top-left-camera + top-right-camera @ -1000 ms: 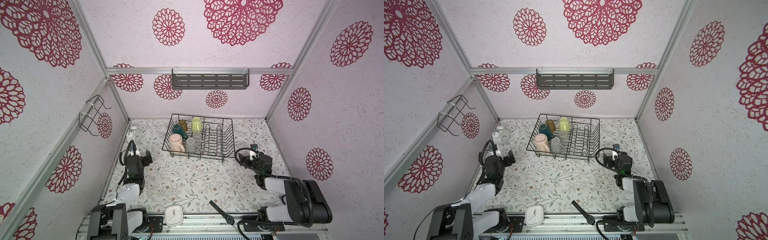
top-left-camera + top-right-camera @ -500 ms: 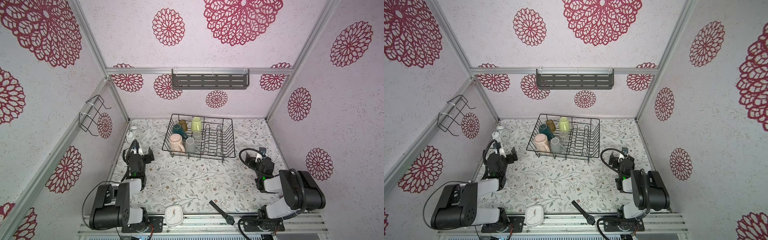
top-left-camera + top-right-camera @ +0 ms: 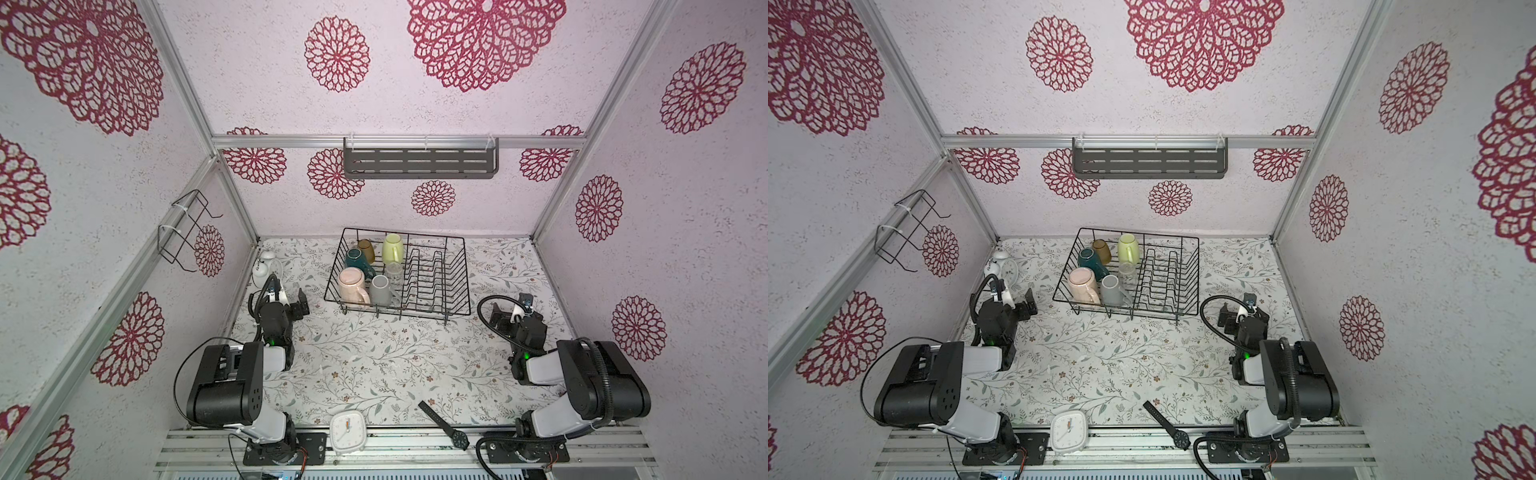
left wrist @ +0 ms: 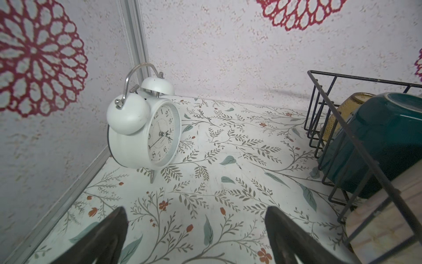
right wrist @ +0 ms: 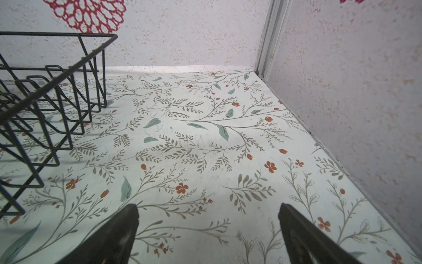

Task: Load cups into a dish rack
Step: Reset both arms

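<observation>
The black wire dish rack (image 3: 395,308) (image 3: 1125,311) stands at the back middle of the table. Several cups sit in its left half: pink (image 3: 352,282), grey (image 3: 380,289), teal (image 3: 356,259), amber tumbler (image 3: 366,250), lime-green (image 3: 392,248) and a small clear glass (image 3: 393,272). My left gripper (image 3: 293,297) (image 4: 196,217) hovers low, left of the rack, open and empty. The left wrist view catches the teal cup (image 4: 376,137) behind the rack's wires (image 4: 356,137). My right gripper (image 3: 512,308) (image 5: 209,212) is open and empty, right of the rack (image 5: 57,75).
A white twin-bell alarm clock (image 3: 264,268) (image 4: 146,132) stands in the back left corner, just beyond the left gripper. A square white clock (image 3: 348,430) and a black wristwatch (image 3: 442,424) lie at the front edge. A grey shelf (image 3: 419,163) and a wire holder (image 3: 187,230) hang on the walls.
Both arms have swung their elbows forward, toward the rack. The grippers stay open and low on either side of the rack. The cups have not moved.
</observation>
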You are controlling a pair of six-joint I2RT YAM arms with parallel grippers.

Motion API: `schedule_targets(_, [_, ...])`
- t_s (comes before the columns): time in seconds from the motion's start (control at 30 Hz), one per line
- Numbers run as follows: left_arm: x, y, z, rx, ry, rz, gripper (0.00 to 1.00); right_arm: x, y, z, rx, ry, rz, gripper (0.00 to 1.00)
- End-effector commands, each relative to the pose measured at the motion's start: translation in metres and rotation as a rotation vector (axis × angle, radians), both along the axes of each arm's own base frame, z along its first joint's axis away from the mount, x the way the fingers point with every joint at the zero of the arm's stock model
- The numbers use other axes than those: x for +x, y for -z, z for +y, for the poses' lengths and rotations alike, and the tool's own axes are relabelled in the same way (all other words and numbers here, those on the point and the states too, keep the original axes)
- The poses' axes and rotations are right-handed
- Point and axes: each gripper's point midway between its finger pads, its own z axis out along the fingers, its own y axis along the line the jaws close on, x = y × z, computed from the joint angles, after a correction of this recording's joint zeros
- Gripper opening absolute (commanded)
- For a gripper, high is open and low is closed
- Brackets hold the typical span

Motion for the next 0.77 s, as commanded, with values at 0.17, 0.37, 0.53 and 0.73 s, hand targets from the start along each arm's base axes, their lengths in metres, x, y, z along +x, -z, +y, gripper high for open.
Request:
schedule_targets(0.17, [0.0024,-0.0027,0.0109,0.005,-0.049,0.006,0.97,0.0082,-0.0209,-0.0021,0.0,0.019,-0.071,0.99])
schedule_targets(0.37, [0.0023,-0.0026,0.0112,0.004,-0.049,0.006,0.97,0.0089,-0.0208,-0.0012,-0.012,0.026,-0.067,0.99])
schedule_targets(0.53, [0.0023,-0.0025,0.0111,0.004,-0.049,0.006,0.97,0.009,-0.0204,-0.001,-0.013,0.027,-0.066,0.99])
schedule_targets(0.73, [0.0024,-0.0027,0.0114,0.004,-0.05,0.006,0.97,0.0082,-0.0207,-0.001,-0.013,0.027,-0.068,0.99])
